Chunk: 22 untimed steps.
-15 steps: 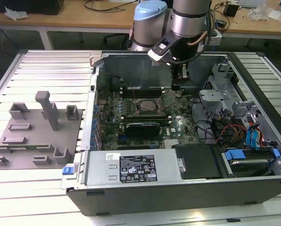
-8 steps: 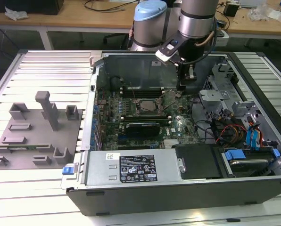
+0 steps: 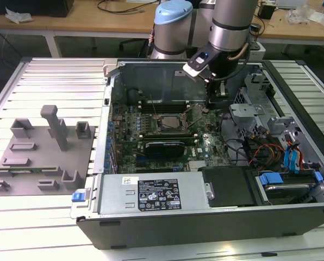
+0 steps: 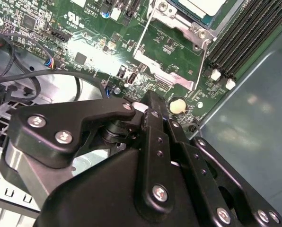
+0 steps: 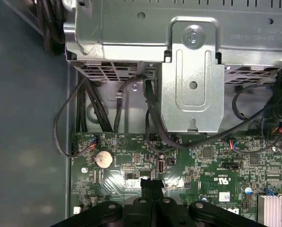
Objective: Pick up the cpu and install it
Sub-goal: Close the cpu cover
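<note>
The cpu (image 4: 203,5) shows its silvery top with a thin dark rim and lies in the socket on the green motherboard (image 4: 84,28). In the exterior view the socket (image 3: 170,124) sits mid-board with its metal levers raised. My gripper (image 3: 217,98) hangs inside the case, to the exterior view's right of the socket and apart from it. Its black fingers (image 5: 153,185) are pressed together, shut on nothing, above the board near a coin battery (image 5: 102,158). My gripper (image 4: 150,101) also appears in the second wrist view, with the hinged metal plate (image 4: 171,73) lying between it and the cpu.
The open computer case (image 3: 205,228) lies on a slatted metal table (image 3: 58,70). A metal drive bracket (image 5: 193,85) and black cables (image 5: 153,127) crowd the board's edge by the gripper. Grey fixture blocks (image 3: 39,157) stand at the exterior view's left. Memory slots (image 4: 240,42) flank the socket.
</note>
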Each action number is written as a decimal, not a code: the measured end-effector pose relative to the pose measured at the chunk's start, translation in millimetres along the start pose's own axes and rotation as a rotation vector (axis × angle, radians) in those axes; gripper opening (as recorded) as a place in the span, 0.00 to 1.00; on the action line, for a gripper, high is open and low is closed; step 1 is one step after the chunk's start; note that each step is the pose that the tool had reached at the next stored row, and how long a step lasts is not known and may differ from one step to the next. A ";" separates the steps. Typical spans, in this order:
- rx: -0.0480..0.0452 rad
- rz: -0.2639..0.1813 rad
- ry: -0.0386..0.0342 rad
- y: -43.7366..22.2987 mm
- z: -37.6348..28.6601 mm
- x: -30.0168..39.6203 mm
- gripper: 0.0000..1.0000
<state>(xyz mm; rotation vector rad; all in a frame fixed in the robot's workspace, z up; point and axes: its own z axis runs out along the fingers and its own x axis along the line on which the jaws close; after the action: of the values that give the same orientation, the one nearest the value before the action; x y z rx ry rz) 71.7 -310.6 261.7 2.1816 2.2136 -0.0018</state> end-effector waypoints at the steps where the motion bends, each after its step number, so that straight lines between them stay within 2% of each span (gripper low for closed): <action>1: 0.0000 0.000 0.0002 0.0 0.1 0.0 0.11; 6: -0.0001 0.000 0.0008 0.0 1.2 0.1 0.11; 13: 0.0002 0.000 0.0005 -0.4 12.0 0.3 0.11; 15: 0.0001 0.000 0.0005 -2.7 14.0 0.5 0.11; 17: 0.0002 0.000 0.0006 -6.2 14.4 0.5 0.11; 22: 0.0002 0.000 0.0004 -7.0 14.4 0.5 0.11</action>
<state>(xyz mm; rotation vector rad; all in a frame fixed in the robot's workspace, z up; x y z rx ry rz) 65.1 -310.6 247.1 2.1822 2.2136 -0.0015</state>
